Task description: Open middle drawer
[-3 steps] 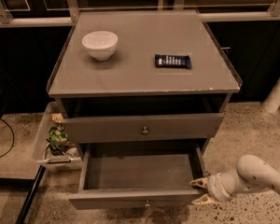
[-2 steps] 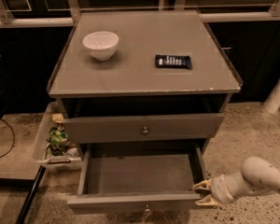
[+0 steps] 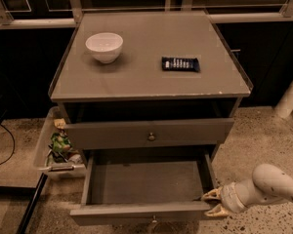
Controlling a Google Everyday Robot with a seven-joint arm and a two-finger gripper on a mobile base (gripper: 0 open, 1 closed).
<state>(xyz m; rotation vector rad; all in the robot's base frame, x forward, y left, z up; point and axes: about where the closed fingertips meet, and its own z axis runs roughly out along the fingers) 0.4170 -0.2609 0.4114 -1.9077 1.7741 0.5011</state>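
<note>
Low in the view we find the gripper, its two yellowish fingers spread apart. They sit at the right front corner of the middle drawer, and we cannot tell whether they touch the wood. Behind the gripper, the white arm runs off to the right.

Just left of the gripper the middle drawer stands pulled well out. We see its plain grey inside, and its knob is at the bottom edge. Above and left of the gripper, the top drawer is only slightly out, with its brass knob at the centre. Higher up, the cabinet top carries a dark packet and, further left, a white bowl. Far left of the gripper, a pale bin on the floor holds some green items.
</note>
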